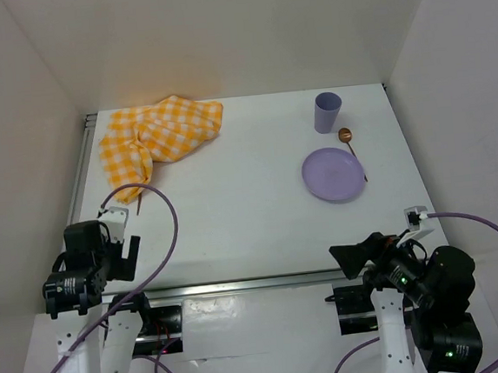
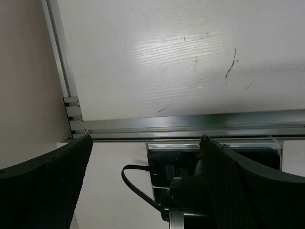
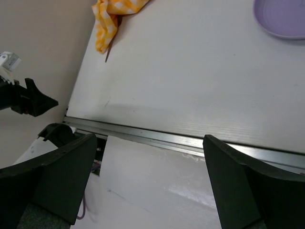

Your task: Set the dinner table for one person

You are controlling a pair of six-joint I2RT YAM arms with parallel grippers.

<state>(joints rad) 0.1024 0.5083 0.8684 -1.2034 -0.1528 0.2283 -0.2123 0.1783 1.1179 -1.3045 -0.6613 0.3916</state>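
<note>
The white dinner table (image 1: 233,205) has silver rails along its edges. On its right side lie a lilac plate (image 1: 333,175), a lilac cup (image 1: 327,112) standing behind it, and a copper spoon (image 1: 350,147) along the plate's right rim. The plate's edge also shows in the right wrist view (image 3: 281,21). A crumpled yellow-and-white checked cloth (image 1: 157,138) lies at the far left, a thin dark utensil poking from under it (image 3: 110,51). My left gripper (image 2: 145,152) is open and empty over the near left rail. My right gripper (image 3: 150,167) is open and empty over the near right edge.
White walls close in the table on the left, back and right. The silver near rail (image 2: 190,124) runs between the arm bases and the tabletop. Purple cables (image 1: 169,220) loop from both arms. The left arm's black base mount (image 2: 190,167) sits below its gripper.
</note>
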